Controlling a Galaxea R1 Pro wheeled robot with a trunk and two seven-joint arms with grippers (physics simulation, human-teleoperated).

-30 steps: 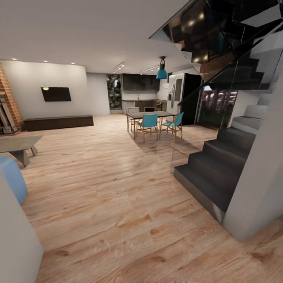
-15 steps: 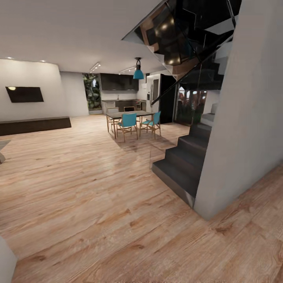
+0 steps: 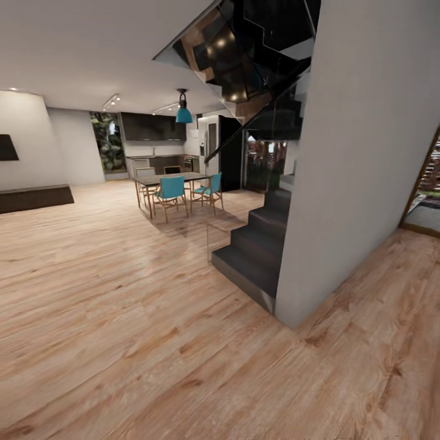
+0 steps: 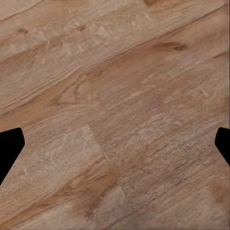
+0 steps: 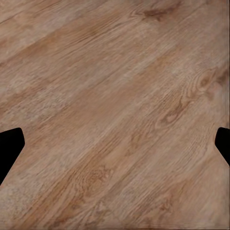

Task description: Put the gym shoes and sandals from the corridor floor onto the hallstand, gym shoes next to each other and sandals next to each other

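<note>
Operator: Left gripper [image 4: 115, 143] and right gripper [image 5: 115, 143] status is requested.

Technician: Both are spread wide; 2 dark fingertips are seen at the frame edges of each wrist view, nothing is held, and only the corridor floor [image 3: 153, 318] lies beneath them.

Operator: Task items?

Technician: 0 gym shoes, 0 sandals and 0 hallstands are visible. 1 staircase [image 3: 253, 247], 1 dining table [image 3: 168, 179], 2 teal chairs [image 3: 171, 192] and 1 pendant lamp [image 3: 183, 113] are counted.

Operator: Procedure?

Technician: Transit is judged to be the step. The base should be steered around the grey wall [image 3: 360, 153], with arms kept tucked.
</note>
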